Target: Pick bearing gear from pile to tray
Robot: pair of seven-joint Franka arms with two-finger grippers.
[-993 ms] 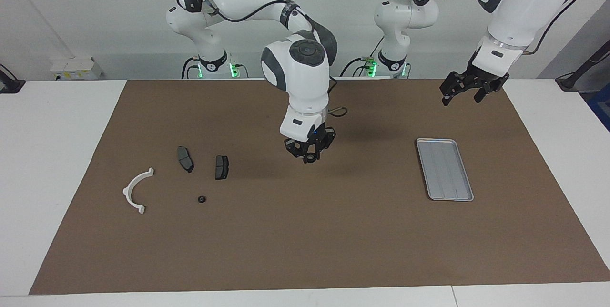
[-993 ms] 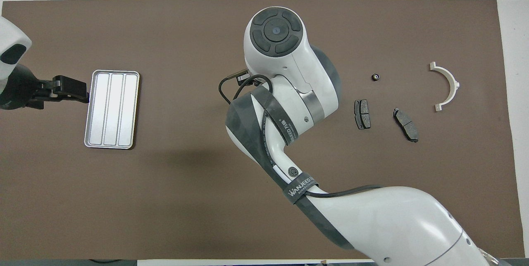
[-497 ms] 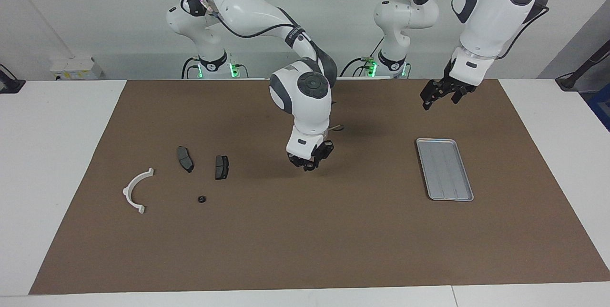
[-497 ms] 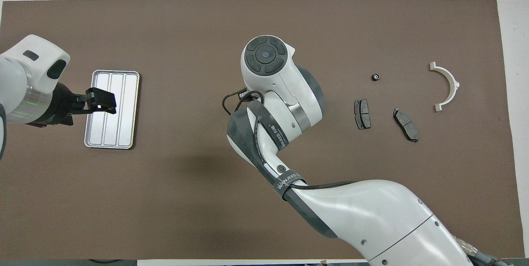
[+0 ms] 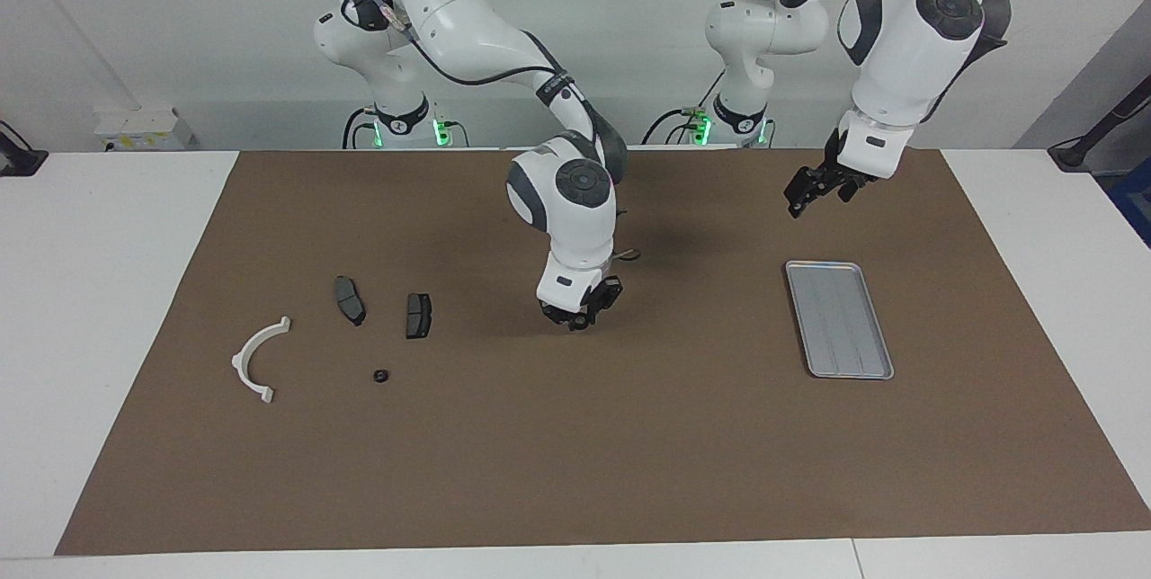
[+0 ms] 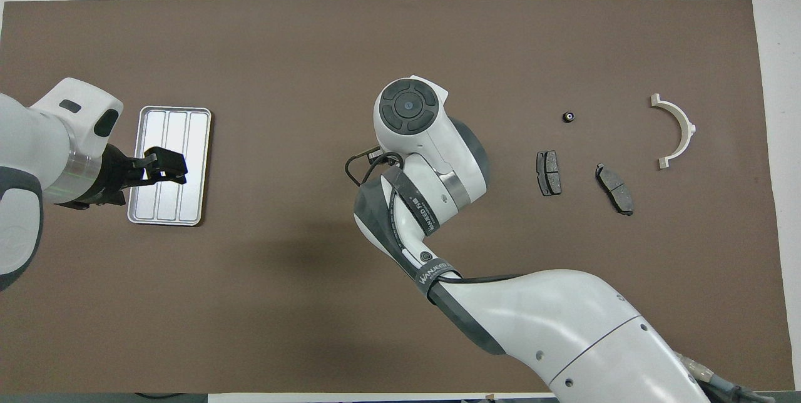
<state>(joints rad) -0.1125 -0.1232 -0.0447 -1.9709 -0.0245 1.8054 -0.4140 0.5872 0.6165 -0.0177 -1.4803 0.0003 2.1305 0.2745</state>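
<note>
On the desk (image 5: 575, 471), the tray (image 5: 841, 318) lies toward the left arm's end. Left claw (image 5: 803, 199) hangs near it, open, holding nothing. Right claw (image 5: 580, 320), low over mid-desk: grip cannot be told. Bearing gear (image 5: 379, 375) lies on the mat. It looks small, rigid and light; pinch across its rim.

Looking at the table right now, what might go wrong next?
The left gripper hangs over the tray, so a delivery there by the right arm might bump it. The right gripper sits low over the mat and might scrape it. The small black round piece is tiny and might roll away from a grasp.
</note>
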